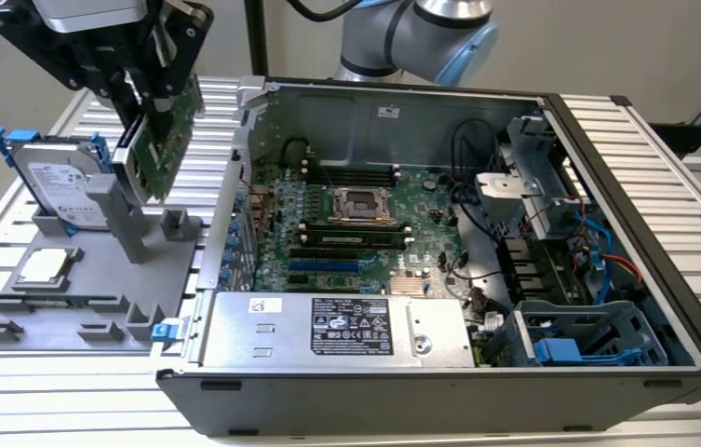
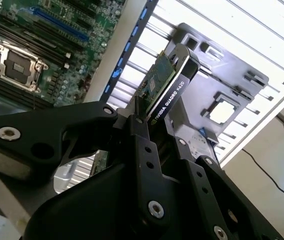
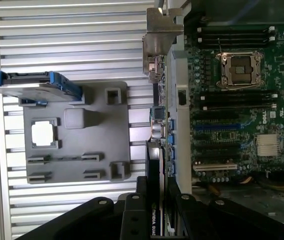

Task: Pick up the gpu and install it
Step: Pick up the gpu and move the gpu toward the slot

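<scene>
The gripper [image 1: 157, 98] is clenching the gpu [image 1: 161, 154] between its black fingers [image 2: 142, 145], so the jaws are closing on the card's upper part. In the exterior view the card is hanging in the air, tilting, with its green board face showing. It is hovering above the grey fixture [image 1: 27, 321], which is resting near the table's [image 1: 661, 140] edge at the exterior view's left, just beside the open computer case [image 1: 450, 391]. The card's lower end is hanging close to a tall grey post [image 1: 120, 219] of that fixture; whether the two are touching cannot be told.

In the first wrist view the gpu [image 3: 156, 125] is showing edge-on, its silver bracket [image 3: 159, 35] pointing away from the gripper [image 3: 157, 195], roughly along the gap between the fixture [image 3: 97, 150] and the case wall. In the second wrist view the card [image 2: 164, 87] is sticking out past the gripper [image 2: 157, 117], black cooler on one side and green board on the other.

A hard drive [image 1: 59, 182] in a blue frame is standing upright at the fixture's far edge. A square silver CPU chip [image 1: 49, 267] is lying flat in a recess nearer the middle. Inside the case, the motherboard [image 1: 350, 223] is lying exposed.
</scene>
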Available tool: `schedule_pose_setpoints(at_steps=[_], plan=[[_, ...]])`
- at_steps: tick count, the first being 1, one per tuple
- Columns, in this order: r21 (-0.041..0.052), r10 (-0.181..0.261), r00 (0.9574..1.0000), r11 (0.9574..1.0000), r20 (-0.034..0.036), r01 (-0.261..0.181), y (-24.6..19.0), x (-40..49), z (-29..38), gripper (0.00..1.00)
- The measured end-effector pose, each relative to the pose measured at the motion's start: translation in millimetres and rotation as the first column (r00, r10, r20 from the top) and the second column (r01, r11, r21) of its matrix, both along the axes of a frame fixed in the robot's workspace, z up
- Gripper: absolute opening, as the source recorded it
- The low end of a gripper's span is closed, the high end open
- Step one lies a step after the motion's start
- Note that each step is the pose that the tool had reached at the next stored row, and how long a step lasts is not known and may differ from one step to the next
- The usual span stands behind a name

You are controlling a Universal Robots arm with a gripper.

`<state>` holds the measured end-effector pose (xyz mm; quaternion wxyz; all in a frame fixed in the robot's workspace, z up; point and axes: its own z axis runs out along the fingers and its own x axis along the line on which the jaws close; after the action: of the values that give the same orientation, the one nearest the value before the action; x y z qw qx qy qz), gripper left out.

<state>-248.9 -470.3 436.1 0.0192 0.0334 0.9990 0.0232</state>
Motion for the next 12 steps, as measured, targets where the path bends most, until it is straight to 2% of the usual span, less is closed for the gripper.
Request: schedule_pose_setpoints(at_steps=[12], plan=[[-0.0001,0.0,1.0,1.0,0.0,0.0,0.0,16.9,0.0,0.0]])
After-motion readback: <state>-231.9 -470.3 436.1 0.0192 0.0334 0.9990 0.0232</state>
